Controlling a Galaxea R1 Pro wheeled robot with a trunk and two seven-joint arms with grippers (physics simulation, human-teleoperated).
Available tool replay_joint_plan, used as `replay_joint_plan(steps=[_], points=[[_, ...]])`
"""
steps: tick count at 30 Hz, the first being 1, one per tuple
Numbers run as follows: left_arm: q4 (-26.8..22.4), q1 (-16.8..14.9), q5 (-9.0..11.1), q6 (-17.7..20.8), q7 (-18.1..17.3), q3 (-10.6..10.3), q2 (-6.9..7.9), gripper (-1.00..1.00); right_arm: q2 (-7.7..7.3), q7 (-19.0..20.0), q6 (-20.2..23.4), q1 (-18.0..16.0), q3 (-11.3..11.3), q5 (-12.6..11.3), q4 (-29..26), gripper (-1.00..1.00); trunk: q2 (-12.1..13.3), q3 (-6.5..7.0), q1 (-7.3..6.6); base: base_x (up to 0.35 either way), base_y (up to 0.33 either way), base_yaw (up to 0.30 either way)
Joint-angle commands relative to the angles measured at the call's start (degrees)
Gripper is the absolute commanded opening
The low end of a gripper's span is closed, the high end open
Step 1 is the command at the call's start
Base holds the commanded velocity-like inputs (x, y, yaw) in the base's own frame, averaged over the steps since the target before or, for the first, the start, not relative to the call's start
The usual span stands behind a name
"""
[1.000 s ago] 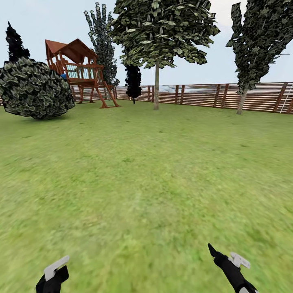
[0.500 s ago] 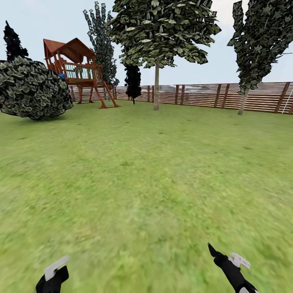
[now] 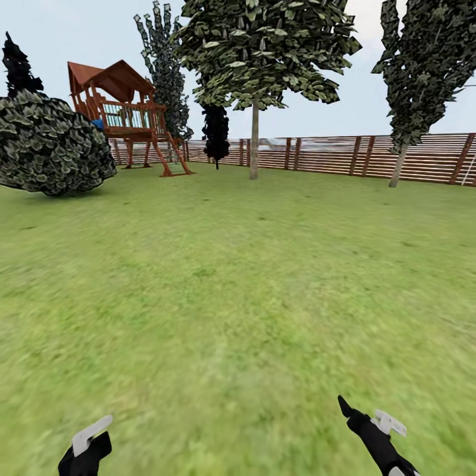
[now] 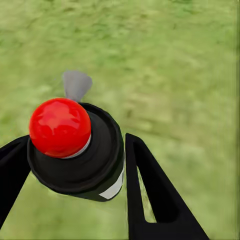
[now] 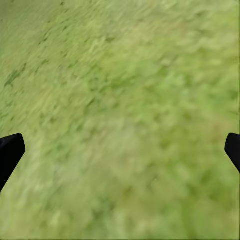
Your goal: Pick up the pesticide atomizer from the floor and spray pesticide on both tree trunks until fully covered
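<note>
Ahead, from the head view, the lawn (image 3: pixel 238 277) runs out to the slatted fence (image 3: pixel 317 155). A pale-trunked tree (image 3: pixel 254 142) stands near the fence's middle stretch, well apart from me. My left gripper (image 3: pixel 84 444) and right gripper (image 3: pixel 367 413) sit low at the near edge of the grass. No whitish speckling shows on that trunk, so I judge the spraying is not begun.

In the left wrist view, the pesticide atomizer (image 4: pixel 75 145) sits between my two black fingers, which are drawn in close on either side of it. It has a black barrel with a red ball on top and a small grey spout. It looks small, rigid and light, and its round, smooth body could twist in the grip. I would keep hold across the barrel, clear of the ball and spout.

In the right wrist view, my fingers stand spread wide and carry nothing, with bare grass beyond them.

Against a second ago, the bush (image 3: pixel 53 145) and the wooden play tower (image 3: pixel 122 109) sit slightly further left in the picture. The whole view has shifted, so I am the one moving, and both arms hang as they did.
</note>
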Motion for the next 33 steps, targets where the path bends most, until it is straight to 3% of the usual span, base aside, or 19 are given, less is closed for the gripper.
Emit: replay_joint_plan(steps=[1,33], points=[[0.0,0.0,0.0,0.0,0.0,0.0,0.00,-1.00,0.02,0.0,0.0,0.0,0.0,0.0,0.0,1.00,0.0,0.00,0.00,0.326,0.000,0.000],[0.0,0.0,0.0,0.0,0.0,-0.1,0.00,-1.00,-0.02,0.0,0.0,0.0,0.0,0.0,0.0,1.00,0.0,0.00,0.00,0.326,0.000,0.000]])
